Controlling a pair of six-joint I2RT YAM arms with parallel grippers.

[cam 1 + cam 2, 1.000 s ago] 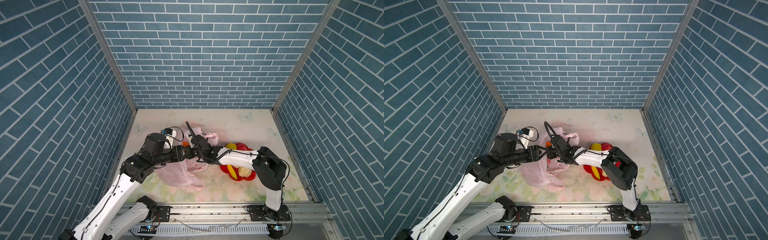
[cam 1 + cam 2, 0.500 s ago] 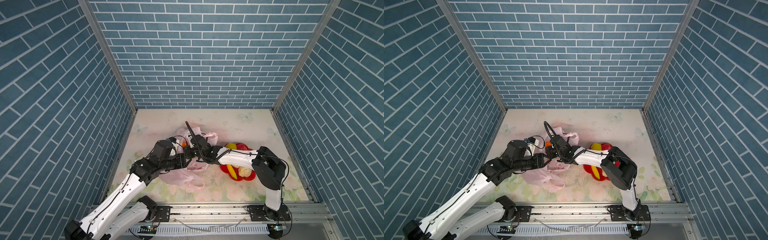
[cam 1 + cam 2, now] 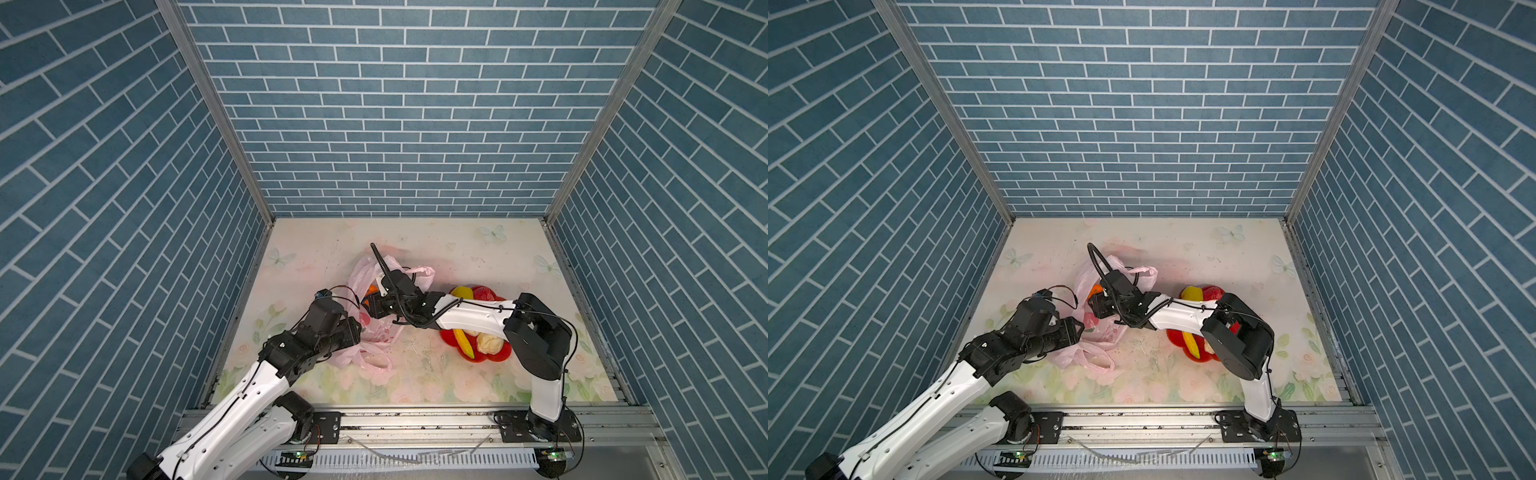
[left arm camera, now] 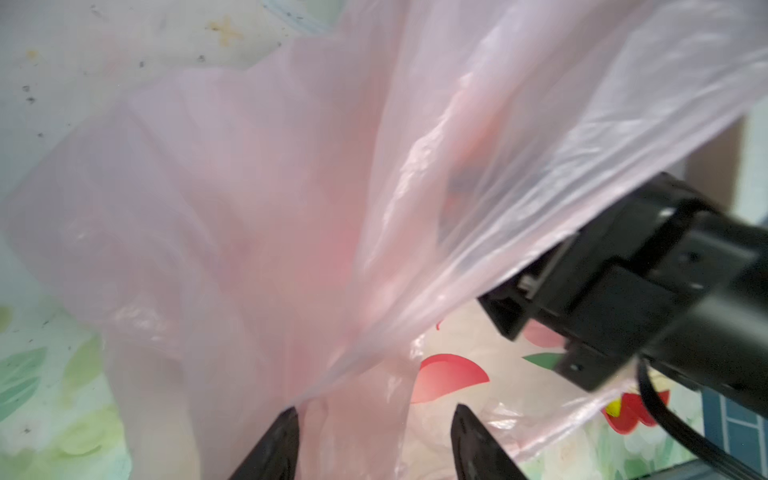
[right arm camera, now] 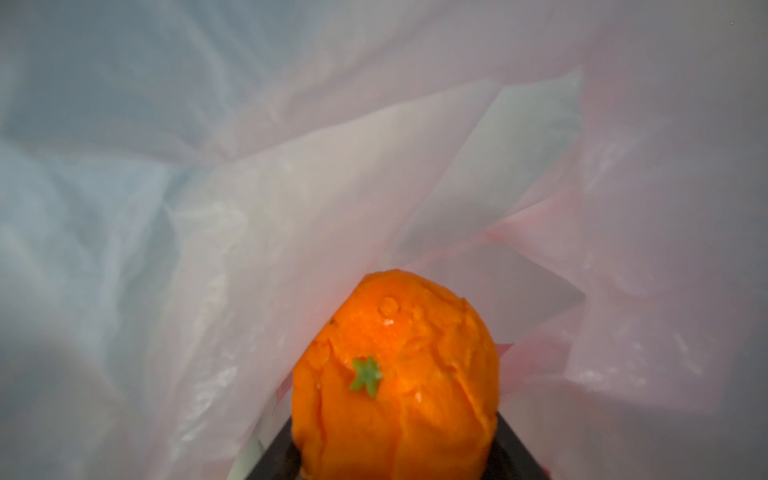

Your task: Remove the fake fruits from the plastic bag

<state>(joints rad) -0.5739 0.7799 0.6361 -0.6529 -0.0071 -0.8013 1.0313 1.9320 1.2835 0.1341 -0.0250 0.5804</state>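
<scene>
Orange (image 5: 395, 374) is squeezed in the right gripper (image 3: 370, 305) inside the plastic bag (image 4: 249, 208). Now the left gripper (image 4: 374, 415) has come down, jaws apart, holding nothing, so the orange may lift out.

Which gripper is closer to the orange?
Right. The right gripper clasps the orange inside the plastic bag; the left gripper is open at the bag's film, away from the orange.

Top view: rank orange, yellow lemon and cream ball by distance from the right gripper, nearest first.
1. orange: held by the right gripper, inside the plastic bag.
2. yellow lemon: far side of the red plate.
3. cream ball: plate's near side.
</scene>
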